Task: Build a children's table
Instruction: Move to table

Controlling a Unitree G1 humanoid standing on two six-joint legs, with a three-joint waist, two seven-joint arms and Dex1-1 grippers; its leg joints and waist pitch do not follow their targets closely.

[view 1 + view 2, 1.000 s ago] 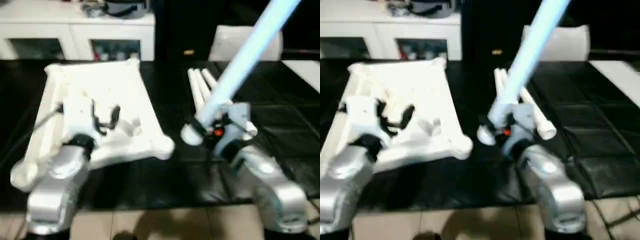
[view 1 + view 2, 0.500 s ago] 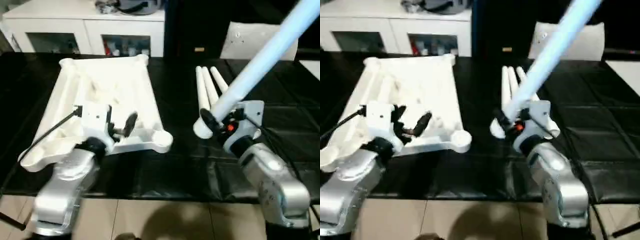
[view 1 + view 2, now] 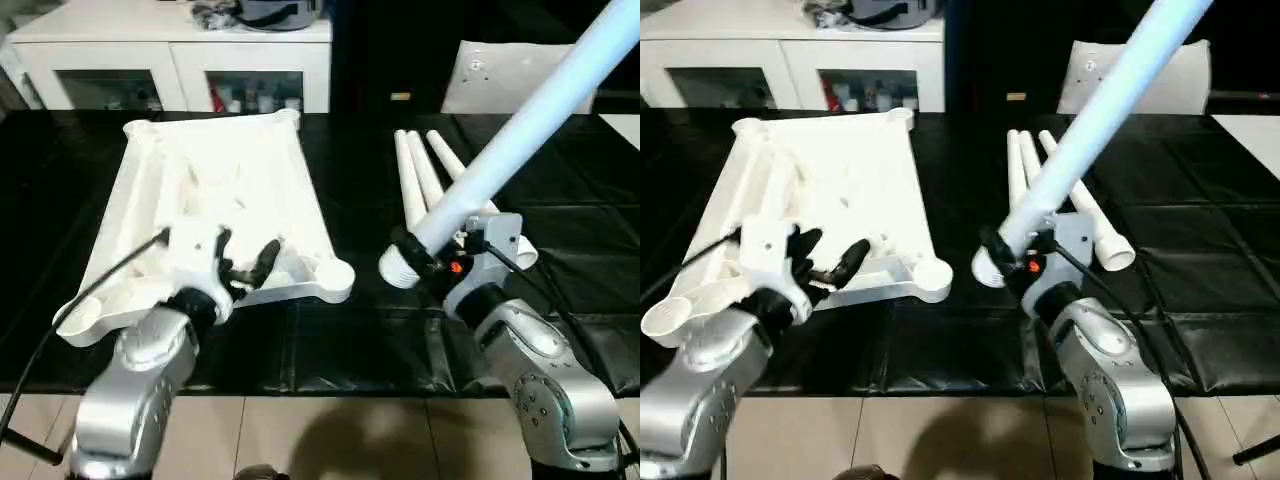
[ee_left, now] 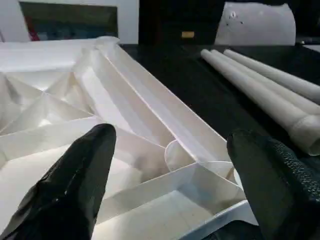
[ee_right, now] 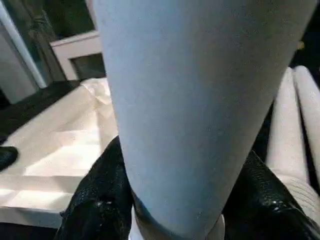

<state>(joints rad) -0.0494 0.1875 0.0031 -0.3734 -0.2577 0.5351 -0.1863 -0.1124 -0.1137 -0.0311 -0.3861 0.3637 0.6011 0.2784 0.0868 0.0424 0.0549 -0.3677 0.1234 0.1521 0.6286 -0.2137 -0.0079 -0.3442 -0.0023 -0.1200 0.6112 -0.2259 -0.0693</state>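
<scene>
On the black-covered work table (image 3: pixel 330 350), in front of a white glass-door cabinet (image 3: pixel 180 60), the tabletop (image 3: pixel 215 190) lies ribbed side up, with three legs (image 3: pixel 425 185) side by side well apart to its right. The right gripper (image 3: pixel 432 262) clamps the fourth leg (image 3: pixel 520 130) near its thick end, slanting up and away. The left gripper (image 4: pixel 167 165) hovers spread wide over the tabletop's near part, left of the near right corner socket (image 3: pixel 335 278).
</scene>
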